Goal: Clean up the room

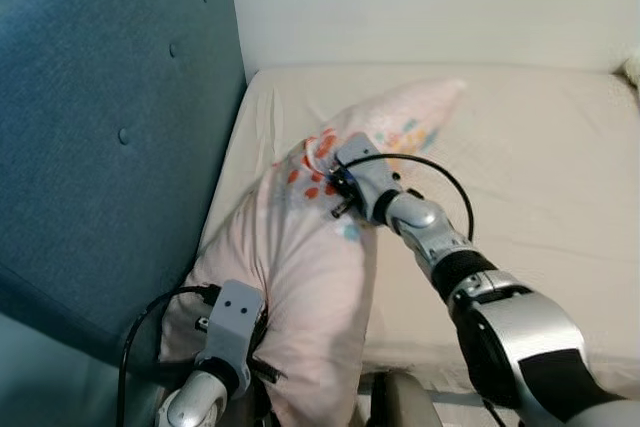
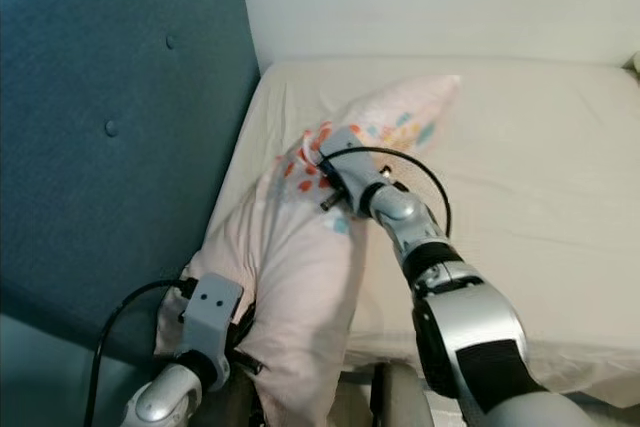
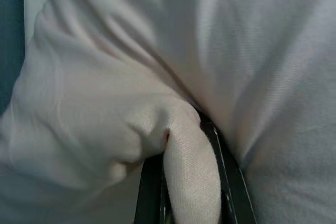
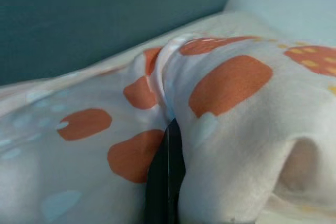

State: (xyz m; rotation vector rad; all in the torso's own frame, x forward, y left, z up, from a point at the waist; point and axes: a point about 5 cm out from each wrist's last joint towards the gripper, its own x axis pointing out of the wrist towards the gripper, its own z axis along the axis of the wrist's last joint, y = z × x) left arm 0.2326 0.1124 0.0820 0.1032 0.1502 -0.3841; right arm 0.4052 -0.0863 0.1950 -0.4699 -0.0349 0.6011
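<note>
In the eye views, one pink pillow (image 1: 300, 257) lies on the bed (image 1: 540, 177) along its headboard-side edge, long axis running from the near edge toward the far wall. The right gripper (image 1: 335, 162), arm extended, pinches its patterned middle. In the wrist views, the left gripper (image 3: 191, 182) clamps a fold at the near end.

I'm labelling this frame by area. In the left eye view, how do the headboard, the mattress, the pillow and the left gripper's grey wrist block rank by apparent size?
1. Mattress and headboard: too close to rank.
2. Pillow.
3. Wrist block of the left gripper, though nearest the camera.
</note>
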